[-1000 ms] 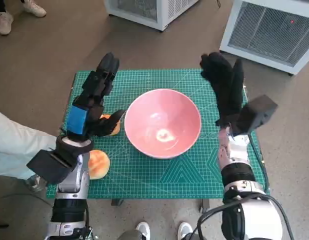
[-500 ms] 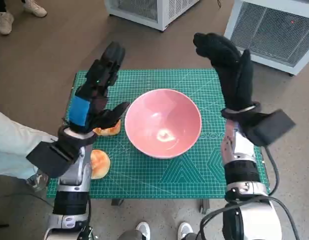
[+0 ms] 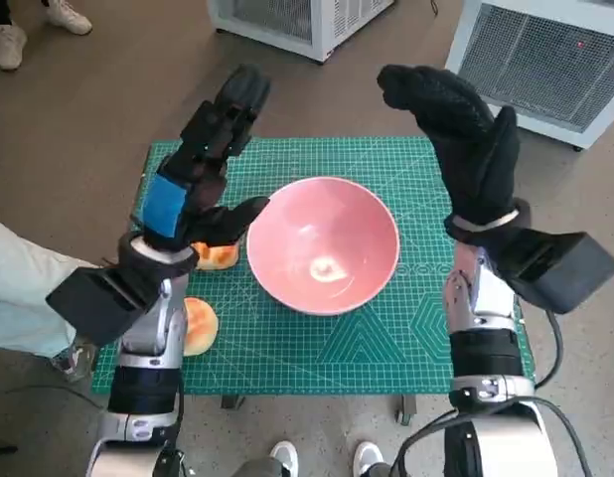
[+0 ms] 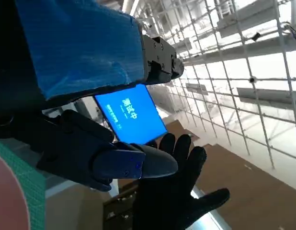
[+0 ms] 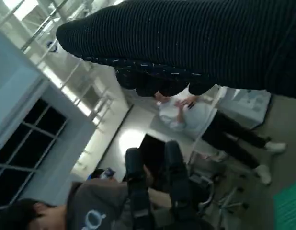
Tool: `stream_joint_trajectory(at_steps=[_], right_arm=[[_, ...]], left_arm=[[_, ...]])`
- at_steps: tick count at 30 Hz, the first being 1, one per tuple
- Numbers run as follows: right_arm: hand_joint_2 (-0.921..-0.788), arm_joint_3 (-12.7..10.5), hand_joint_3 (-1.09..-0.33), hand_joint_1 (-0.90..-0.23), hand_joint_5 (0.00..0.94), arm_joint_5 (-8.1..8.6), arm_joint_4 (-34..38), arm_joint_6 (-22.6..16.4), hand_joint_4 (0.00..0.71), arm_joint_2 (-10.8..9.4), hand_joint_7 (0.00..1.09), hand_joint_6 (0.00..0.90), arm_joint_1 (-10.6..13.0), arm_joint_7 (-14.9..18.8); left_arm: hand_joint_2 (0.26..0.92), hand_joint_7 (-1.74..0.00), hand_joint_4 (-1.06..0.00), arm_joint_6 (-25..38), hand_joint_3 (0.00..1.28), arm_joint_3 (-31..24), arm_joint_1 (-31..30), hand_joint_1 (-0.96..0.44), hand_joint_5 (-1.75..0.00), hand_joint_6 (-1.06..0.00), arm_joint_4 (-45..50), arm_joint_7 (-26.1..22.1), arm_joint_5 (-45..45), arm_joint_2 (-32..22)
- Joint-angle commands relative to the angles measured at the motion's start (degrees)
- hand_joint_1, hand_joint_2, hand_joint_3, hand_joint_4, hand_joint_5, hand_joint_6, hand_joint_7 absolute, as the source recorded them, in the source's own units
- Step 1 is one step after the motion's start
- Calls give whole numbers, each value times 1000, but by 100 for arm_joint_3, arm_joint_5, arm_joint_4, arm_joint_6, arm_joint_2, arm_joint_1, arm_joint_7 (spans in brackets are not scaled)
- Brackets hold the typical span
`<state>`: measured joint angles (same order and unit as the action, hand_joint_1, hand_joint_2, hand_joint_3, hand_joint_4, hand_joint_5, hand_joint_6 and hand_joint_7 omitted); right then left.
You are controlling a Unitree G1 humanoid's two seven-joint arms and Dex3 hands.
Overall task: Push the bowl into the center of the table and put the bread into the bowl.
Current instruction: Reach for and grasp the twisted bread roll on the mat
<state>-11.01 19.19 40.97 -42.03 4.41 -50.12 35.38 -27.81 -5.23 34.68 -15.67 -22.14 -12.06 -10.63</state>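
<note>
Pink bowl (image 3: 324, 243) sits upright about mid-table on the green cutting mat (image 3: 386, 338), nothing in it but a light glare spot. Bread: two pieces, both left of the bowl on the mat. One bread piece (image 3: 218, 255) lies just beside the bowl's left rim, partly hidden under the left hand's thumb. The second bread piece (image 3: 198, 325) lies nearer the robot at the mat's left edge, partly hidden by the left forearm; apart from the bowl.

Left hand (image 3: 203, 169) is raised over the mat's left side, fingers stretched out toward the far edge, thumb spread toward the bowl rim; holds nothing. In the left wrist view the left hand (image 4: 85, 96) shows its blue-taped back and black thumb, with the gloved right hand (image 4: 174, 191) beyond it, fingers apart.

Right hand (image 3: 461, 129) is raised above the mat's far right corner, fingers extended and slightly curled at the tips, nothing in it. Right wrist view shows the glove (image 5: 196, 43) as a dark band.

Surroundings: white appliance (image 3: 540, 55) on the floor beyond the table at right, another white unit (image 3: 307, 20) at top centre. A person's shoes (image 3: 322, 459) at the near table edge. Right wrist view shows a standing person in white (image 5: 186, 112).
</note>
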Motion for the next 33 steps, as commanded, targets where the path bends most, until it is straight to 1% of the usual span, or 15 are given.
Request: stream_joint_trajectory(at_steps=[1, 3, 6, 7, 8, 9, 11, 12, 13, 15, 19, 24, 28, 33], right_arm=[[-921, 32, -644, -852, 0, 21, -39, 125, 210, 22, 531, 52, 208, 9], [-921, 37, -642, -853, 1, -9, -42, 121, 210, 21, 536, 50, 217, -27], [-921, 44, -643, -850, 1, -52, -52, 123, 209, 19, 540, 48, 236, -84], [-921, 47, -643, -850, 2, -72, -58, 127, 209, 20, 541, 48, 245, -113], [-921, 49, -643, -849, 2, -87, -62, 129, 210, 20, 542, 47, 251, -136], [-921, 53, -643, -848, 2, -103, -72, 136, 210, 23, 543, 46, 260, -161], [-921, 60, -643, -846, 2, -125, -87, 149, 210, 25, 545, 45, 271, -204], [-921, 64, -643, -845, 2, -132, -93, 155, 210, 26, 546, 45, 275, -220], [-921, 69, -643, -844, 2, -148, -109, 164, 210, 30, 546, 45, 284, -248], [-921, 80, -643, -843, 2, -172, -135, 177, 210, 34, 547, 44, 299, -295], [-921, 94, -643, -842, 2, -221, -178, 203, 211, 42, 549, 43, 318, -376], [-921, 114, -648, -834, 4, -253, -219, 232, 215, 65, 551, 43, 330, -456], [-921, 137, -654, -825, 4, -270, -234, 235, 217, 87, 552, 43, 333, -506], [-921, 154, -668, -811, 5, -287, -196, 206, 218, 100, 553, 44, 306, -544]], left_arm=[[921, -99, -173, -66, 312, -11, 90, -722, -10, -192, -75, -121, -49, -60], [921, -110, -173, 1, 306, -23, 99, -721, -8, -189, -43, -214, -49, -175], [921, -126, -172, 227, 251, -43, 100, -712, -6, -177, 81, -406, -13, -474], [921, -130, -172, 489, 240, -46, 71, -710, -6, -174, 246, -536, 60, -746], [918, -143, -169, 680, 178, -49, 49, -680, -4, -150, 365, -629, 109, -941], [919, -156, -167, 1000, 133, -55, 4, -660, -3, -132, 579, -743, 227, -1245], [897, -167, -160, 1520, 81, -80, -80, -607, -1, -112, 941, -865, 458, -1698], [872, -175, -153, 1732, 52, -92, -118, -570, -1, -111, 1093, -890, 560, -1864], [863, -178, -150, 1990, 42, -124, -188, -557, -1, -110, 1315, -855, 754, -2055], [817, -189, -141, 2368, 17, -174, -315, -511, -1, -125, 1676, -759, 1061, -2314], [783, -161, -136, 2834, 4, -249, -564, -483, 0, -156, 2214, -543, 1585, -2638], [756, -95, -155, 3101, 0, -194, -762, -492, -3, -234, 2496, -379, 2187, -2946], [738, -67, -171, 3321, 0, -71, -823, -463, -3, -287, 2510, -459, 2495, -3140], [729, -44, -174, 3844, 1, 82, -740, -413, -1, -313, 2404, -874, 2489, -3311]])
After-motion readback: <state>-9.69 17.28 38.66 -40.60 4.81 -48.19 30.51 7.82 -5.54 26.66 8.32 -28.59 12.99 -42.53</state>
